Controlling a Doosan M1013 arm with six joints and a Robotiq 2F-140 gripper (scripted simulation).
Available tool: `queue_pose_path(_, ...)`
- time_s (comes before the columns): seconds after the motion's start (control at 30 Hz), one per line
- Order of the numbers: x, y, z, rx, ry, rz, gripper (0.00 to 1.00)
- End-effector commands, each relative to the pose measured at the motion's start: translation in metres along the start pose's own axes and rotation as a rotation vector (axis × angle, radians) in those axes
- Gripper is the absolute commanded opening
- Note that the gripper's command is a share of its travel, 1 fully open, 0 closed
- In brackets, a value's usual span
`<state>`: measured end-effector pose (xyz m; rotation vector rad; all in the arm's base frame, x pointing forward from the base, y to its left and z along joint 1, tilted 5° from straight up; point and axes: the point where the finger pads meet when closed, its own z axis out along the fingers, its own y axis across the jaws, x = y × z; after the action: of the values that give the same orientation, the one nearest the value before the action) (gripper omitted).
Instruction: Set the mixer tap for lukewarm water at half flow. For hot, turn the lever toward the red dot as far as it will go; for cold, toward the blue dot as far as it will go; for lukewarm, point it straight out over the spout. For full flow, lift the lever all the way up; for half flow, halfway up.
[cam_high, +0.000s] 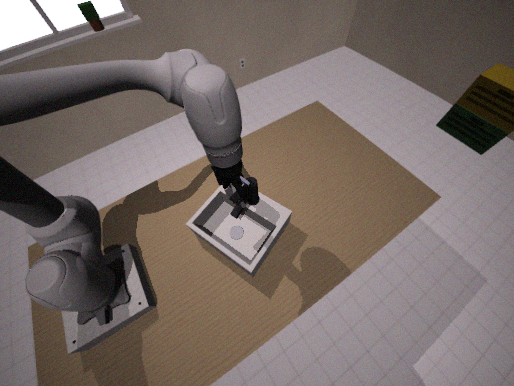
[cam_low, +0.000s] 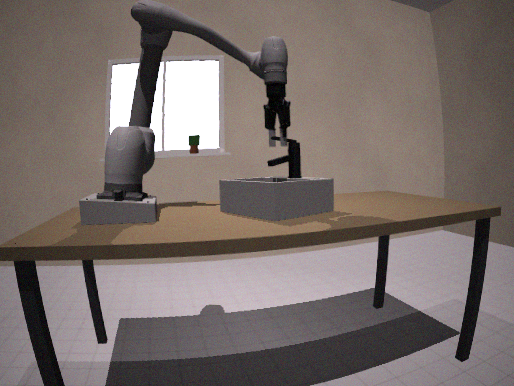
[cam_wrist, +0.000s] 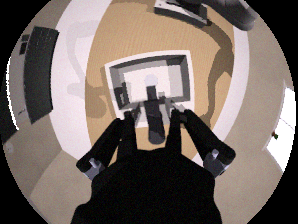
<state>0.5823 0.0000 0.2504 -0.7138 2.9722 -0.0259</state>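
A white square sink (cam_high: 239, 229) stands in the middle of the wooden table; it also shows in the side view (cam_low: 276, 197) and in the wrist view (cam_wrist: 149, 83). A black mixer tap (cam_low: 294, 160) stands at its back rim, its spout reaching out over the basin. My gripper (cam_low: 278, 142) points straight down, right over the tap (cam_high: 239, 207). In the wrist view the fingers are partly open and straddle the dark lever (cam_wrist: 154, 123), with a gap on each side. The lever points out over the basin. I see no red or blue dot.
The arm's grey base block (cam_high: 107, 300) sits on the table left of the sink. A small plant pot (cam_low: 194, 144) stands on the windowsill behind. A yellow and green box (cam_high: 482, 107) stands on the floor, far right.
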Motion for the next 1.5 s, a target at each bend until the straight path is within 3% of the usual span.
queue_pose_path(0.0,0.0000,0.0000,-0.0001,0.000,0.000,0.000,0.39)
queue_pose_path(0.7,0.0000,0.0000,-0.0001,0.000,0.000,0.000,0.39)
queue_pose_path(0.73,0.0000,0.0000,-0.0001,0.000,0.000,0.000,0.00)
queue_pose_path(1.47,0.0000,0.0000,-0.0001,0.000,0.000,0.000,0.00)
